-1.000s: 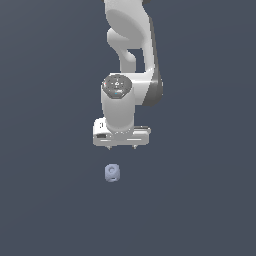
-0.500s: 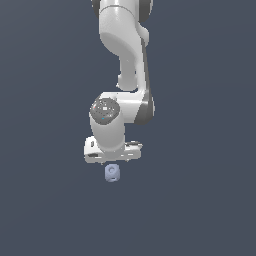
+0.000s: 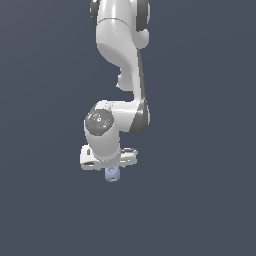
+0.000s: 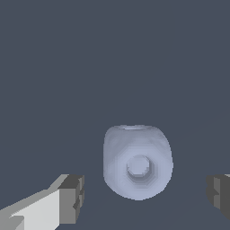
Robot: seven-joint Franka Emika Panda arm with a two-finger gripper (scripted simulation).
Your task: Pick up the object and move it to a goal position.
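The object [image 4: 137, 162] is a small pale lavender-blue rounded block with a ring mark on the face turned toward the wrist camera. It lies on the dark grey surface. In the wrist view it sits between my two dark fingertips [image 4: 72, 197], with a clear gap on each side. My gripper [image 4: 146, 195] is open. In the exterior view the white gripper [image 3: 109, 167] hangs right over the object [image 3: 112, 174], whose lower part shows just under the hand. The fingers themselves are hidden there by the hand.
A plain dark grey surface [image 3: 200, 200] fills both views. My white arm [image 3: 120, 55] comes down from the top of the exterior view.
The arm has come down and shifted toward the exterior view's left and nearer the camera. The hand, well above the object a second ago, now sits directly over it.
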